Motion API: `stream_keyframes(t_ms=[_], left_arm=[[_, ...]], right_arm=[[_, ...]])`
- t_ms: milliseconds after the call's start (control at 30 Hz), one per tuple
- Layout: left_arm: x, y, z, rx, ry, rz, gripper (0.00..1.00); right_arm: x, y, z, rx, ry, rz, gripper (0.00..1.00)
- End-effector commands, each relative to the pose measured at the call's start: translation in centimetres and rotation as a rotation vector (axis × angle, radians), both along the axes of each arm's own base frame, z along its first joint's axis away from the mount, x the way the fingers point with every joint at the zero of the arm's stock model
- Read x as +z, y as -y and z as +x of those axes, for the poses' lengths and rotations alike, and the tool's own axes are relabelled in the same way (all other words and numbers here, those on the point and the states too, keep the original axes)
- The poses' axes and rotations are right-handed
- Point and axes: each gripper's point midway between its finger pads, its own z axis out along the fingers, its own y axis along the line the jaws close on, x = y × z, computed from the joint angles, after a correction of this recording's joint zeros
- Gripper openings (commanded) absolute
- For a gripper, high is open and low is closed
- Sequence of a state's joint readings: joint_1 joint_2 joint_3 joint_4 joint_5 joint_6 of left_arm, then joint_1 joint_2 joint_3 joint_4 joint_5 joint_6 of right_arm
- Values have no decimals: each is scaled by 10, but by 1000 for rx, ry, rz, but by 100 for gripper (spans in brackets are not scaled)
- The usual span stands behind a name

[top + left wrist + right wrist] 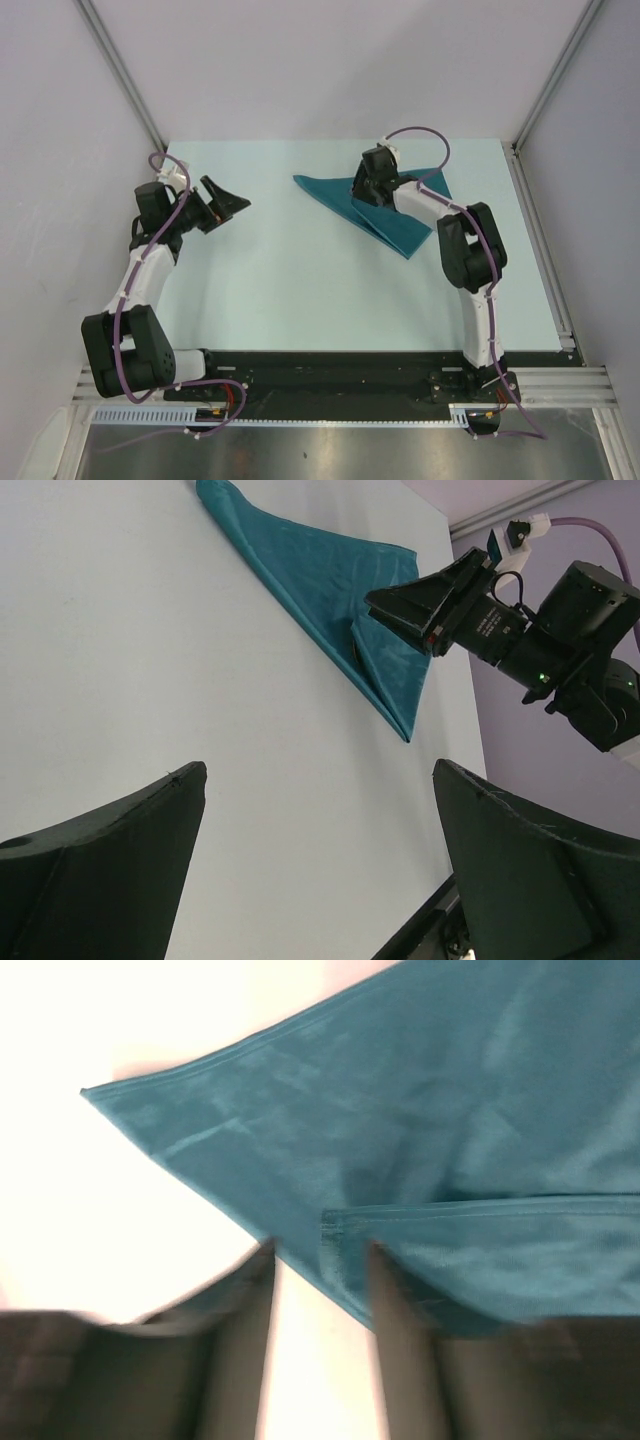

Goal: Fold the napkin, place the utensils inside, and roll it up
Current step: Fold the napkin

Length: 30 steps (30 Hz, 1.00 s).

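The teal napkin (388,230) lies folded into a flat pointed shape on the pale table, back centre-right; it also shows in the left wrist view (300,570) and the right wrist view (420,1110). My right gripper (362,190) is low over the napkin's left part, jaws partly open, with a hemmed folded corner lying between its blurred fingertips (320,1250). It also shows from the side in the left wrist view (405,605). My left gripper (228,200) is wide open and empty above bare table at the left (320,780). No utensils are in view.
Grey walls with metal posts (120,70) enclose the table on three sides. A black rail (330,370) runs along the near edge by the arm bases. The right arm's elbow (470,245) stands just right of the napkin.
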<state>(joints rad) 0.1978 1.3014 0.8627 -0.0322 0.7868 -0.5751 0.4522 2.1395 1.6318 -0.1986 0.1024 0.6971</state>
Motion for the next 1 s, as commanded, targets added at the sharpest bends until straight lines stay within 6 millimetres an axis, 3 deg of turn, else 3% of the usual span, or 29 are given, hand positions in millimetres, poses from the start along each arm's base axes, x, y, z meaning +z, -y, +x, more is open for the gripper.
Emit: stream_keyframes(t_ms=[0, 33, 200, 233, 300, 333, 433, 467, 567, 633, 667, 700, 767, 800, 867, 967], left_arm=[[4, -5, 0, 18, 52, 39, 99], [2, -6, 1, 32, 50, 51, 99], [-5, 2, 14, 62, 46, 156, 98], [-4, 17, 16, 34, 47, 168, 97], [-5, 26, 30, 58, 41, 173, 97], [-8, 43, 32, 37, 31, 160, 96], [-20, 64, 59, 70, 13, 116, 92], [-34, 69, 73, 75, -21, 117, 90], [-41, 80, 102, 87, -31, 99, 83], [-66, 85, 121, 94, -61, 78, 74], [-63, 88, 133, 103, -57, 48, 73], [-83, 92, 142, 102, -85, 40, 73], [-78, 104, 160, 93, -72, 9, 73], [-98, 110, 165, 84, -104, 7, 72], [-100, 115, 180, 96, -113, -13, 70], [-118, 117, 195, 126, -147, -29, 68]], right_arm=[[41, -19, 14, 62, 122, 15, 54], [56, -19, 14, 71, 154, 19, 60], [110, -16, 8, 142, 278, -3, 63], [115, -14, 4, 149, 291, -3, 63], [140, -5, -4, 164, 334, 13, 63], [147, -2, -7, 165, 348, 25, 63], [159, 18, -25, 176, 363, 62, 63], [167, 27, -37, 178, 373, 72, 64], [175, 46, -54, 194, 368, 98, 64], [185, 57, -75, 215, 376, 103, 64], [186, 67, -79, 205, 376, 101, 64], [193, 73, -92, 207, 388, 103, 63], [198, 88, -100, 186, 398, 109, 63], [203, 93, -109, 188, 407, 120, 63], [210, 105, -114, 167, 422, 130, 63], [219, 118, -125, 152, 440, 133, 64]])
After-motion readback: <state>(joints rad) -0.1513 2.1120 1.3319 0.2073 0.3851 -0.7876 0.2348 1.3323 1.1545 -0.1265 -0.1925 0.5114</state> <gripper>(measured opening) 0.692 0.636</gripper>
